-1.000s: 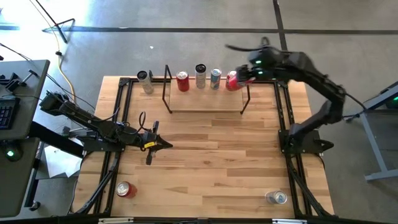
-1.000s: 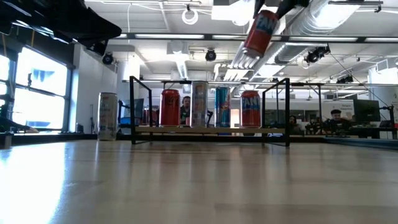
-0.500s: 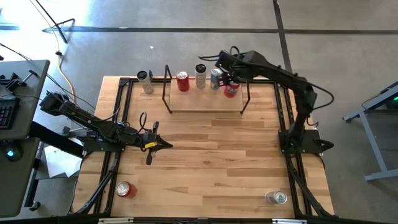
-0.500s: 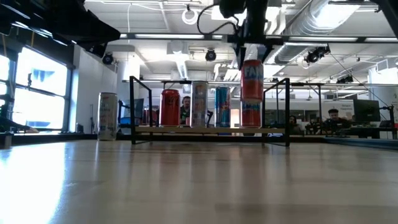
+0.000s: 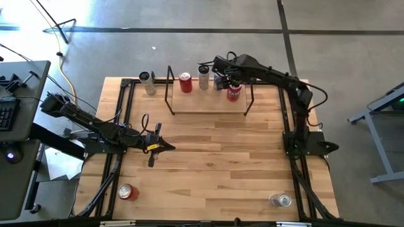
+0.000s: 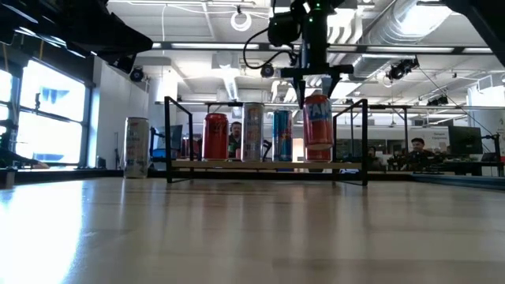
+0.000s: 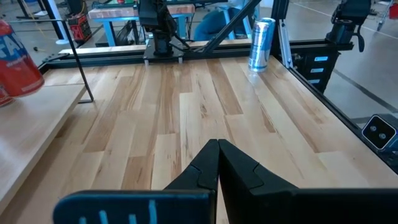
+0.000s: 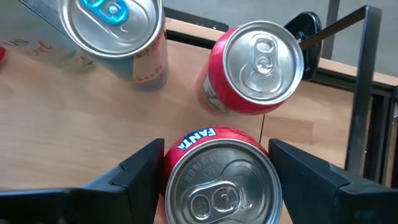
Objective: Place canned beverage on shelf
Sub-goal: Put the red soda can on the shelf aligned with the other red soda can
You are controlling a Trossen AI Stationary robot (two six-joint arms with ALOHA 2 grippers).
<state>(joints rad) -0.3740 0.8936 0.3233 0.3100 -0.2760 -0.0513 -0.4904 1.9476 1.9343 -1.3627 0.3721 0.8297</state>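
- The red Fanta can with a silver top (image 8: pixel 217 180) stood upright between the two dark fingers (image 8: pixel 134 174) of the right gripper (image 5: pixel 233 85), which were partly open and closed on its sides.
- In the low view this can (image 6: pixel 318 132) was held from above over the right part of the low shelf with a light wooden board and thin black rod frame (image 6: pixel 264 165); whether its bottom touched the board I could not tell.
- Just beside it on the shelf was another red can (image 8: pixel 252 68), and a blue and silver can (image 8: pixel 121 37) stood near.
- Further along the shelf were a tall silver can (image 5: pixel 203 77) and a red can (image 5: pixel 185 82).
- A silver can (image 5: pixel 147 82) stood on the wooden surface (image 5: pixel 208 157) just outside the left end of the shelf.
- The left gripper (image 5: pixel 165 147) was held well above the left part of the surface, fully closed and holding nothing.
- A red can (image 5: pixel 127 192) and a silver can (image 5: pixel 280 200) were at the near corners, well apart.
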